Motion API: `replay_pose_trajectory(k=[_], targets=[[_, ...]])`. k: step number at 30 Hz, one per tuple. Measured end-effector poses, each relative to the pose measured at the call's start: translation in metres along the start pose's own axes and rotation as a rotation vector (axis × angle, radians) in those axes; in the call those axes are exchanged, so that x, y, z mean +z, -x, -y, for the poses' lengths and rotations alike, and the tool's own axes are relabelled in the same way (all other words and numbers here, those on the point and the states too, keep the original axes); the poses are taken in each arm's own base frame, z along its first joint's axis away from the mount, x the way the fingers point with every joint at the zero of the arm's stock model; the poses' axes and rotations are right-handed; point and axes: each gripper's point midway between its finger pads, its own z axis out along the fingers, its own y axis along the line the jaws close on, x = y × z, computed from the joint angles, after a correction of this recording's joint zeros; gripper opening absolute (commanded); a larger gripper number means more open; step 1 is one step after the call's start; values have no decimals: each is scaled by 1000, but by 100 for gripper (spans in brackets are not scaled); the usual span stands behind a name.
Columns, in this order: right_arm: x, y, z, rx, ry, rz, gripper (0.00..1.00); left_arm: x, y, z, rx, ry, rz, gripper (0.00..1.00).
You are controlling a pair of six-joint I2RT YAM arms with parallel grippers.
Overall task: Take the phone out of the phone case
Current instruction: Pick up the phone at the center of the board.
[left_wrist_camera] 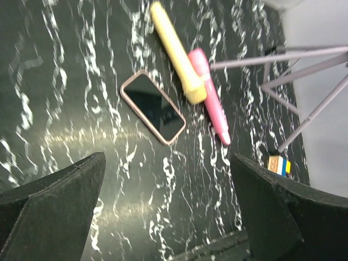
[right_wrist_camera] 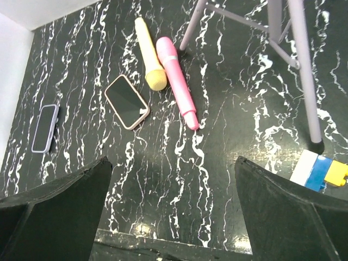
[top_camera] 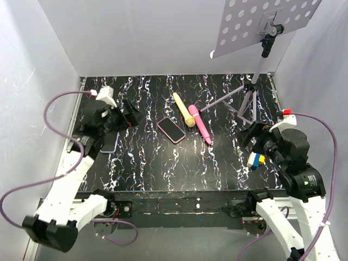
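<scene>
While your left gripper (top_camera: 134, 116) and right gripper (top_camera: 248, 135) gape empty: phone (top_camera: 171, 130) in case (left_wrist_camera: 175, 134), mid table (top_camera: 217, 163); case may slide, left-edge spare phone (top_camera: 109, 142) invites mix-up.

Top external: fixed high behind the arm bases, facing down and forward over the whole table (top_camera: 217, 168); the farthest of the three views.

Left wrist: over the table's left side, tilted toward the centre, nearest to the phone (left_wrist_camera: 153, 107). The left gripper (left_wrist_camera: 167, 157) frames the bottom corners.

Right wrist: from the right side, looking down and leftward past the right gripper (right_wrist_camera: 174, 160) (wider field than the left wrist).

All three views share the phone, yellow stick (top_camera: 184, 110), pink stick (top_camera: 200, 124), tripod (top_camera: 247, 100) legs and toy blocks (top_camera: 255, 159).
</scene>
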Motion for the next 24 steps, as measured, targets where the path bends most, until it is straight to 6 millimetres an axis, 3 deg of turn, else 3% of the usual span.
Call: replay_pose_trajectory(k=[7, 14, 17, 24], targets=[[11, -19, -4, 38, 27, -90, 100, 59, -83, -25, -246, 123, -329, 96], [14, -35, -8, 68, 60, -147, 100, 97, -164, -16, -346, 260, -562, 98], [14, -39, -10, 72, 76, -161, 100, 113, -179, -6, -376, 311, -587, 98], [11, -40, -11, 63, 89, -157, 100, 163, -191, 7, -493, 436, -588, 98]])
